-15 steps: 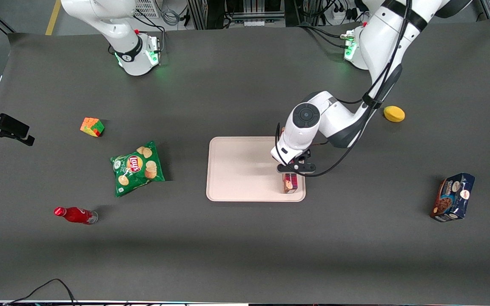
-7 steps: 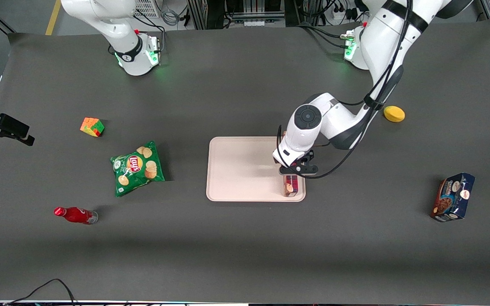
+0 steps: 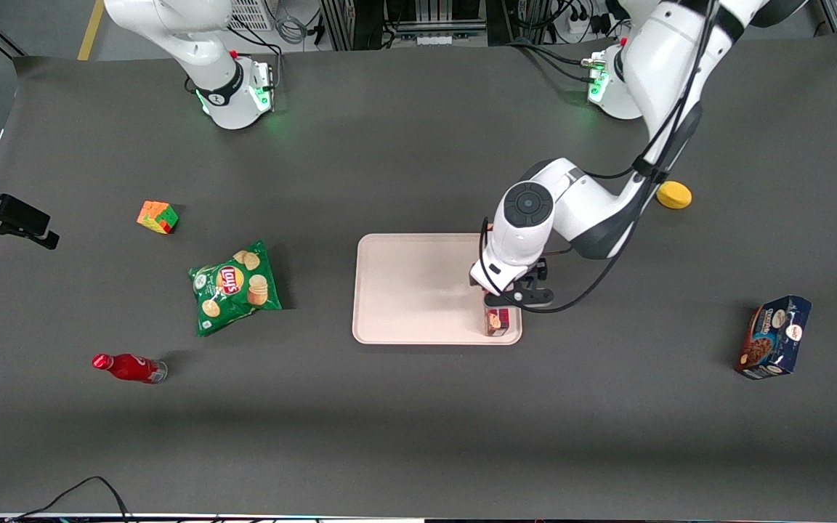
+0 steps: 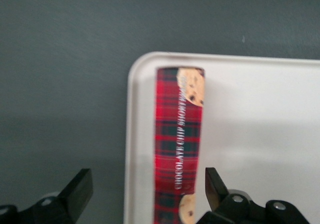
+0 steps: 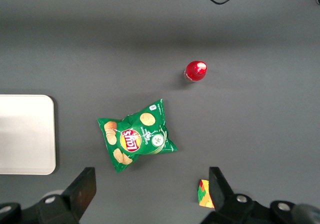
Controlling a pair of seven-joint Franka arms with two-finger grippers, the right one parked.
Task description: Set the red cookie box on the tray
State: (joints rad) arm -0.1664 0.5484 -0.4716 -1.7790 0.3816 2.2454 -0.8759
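The red cookie box (image 3: 498,321) lies flat on the pale pinkish-beige tray (image 3: 411,290), along the tray edge nearest the working arm's end, its near end by the tray's corner closest to the front camera. In the left wrist view the dark-red tartan box (image 4: 179,144) rests just inside the tray's rim (image 4: 131,134). My gripper (image 3: 513,296) hovers above the box's farther part. It shows in the left wrist view (image 4: 147,189) with fingers (image 4: 214,184) open wide, one on each side of the box, apart from it.
A dark blue cookie box (image 3: 774,337) and a yellow object (image 3: 673,195) lie toward the working arm's end. A green chips bag (image 3: 235,286), a colour cube (image 3: 158,216) and a red bottle (image 3: 128,367) lie toward the parked arm's end.
My gripper has let go of the red cookie box, which now lies on the tray. The arm has shifted slightly toward the working arm's end.
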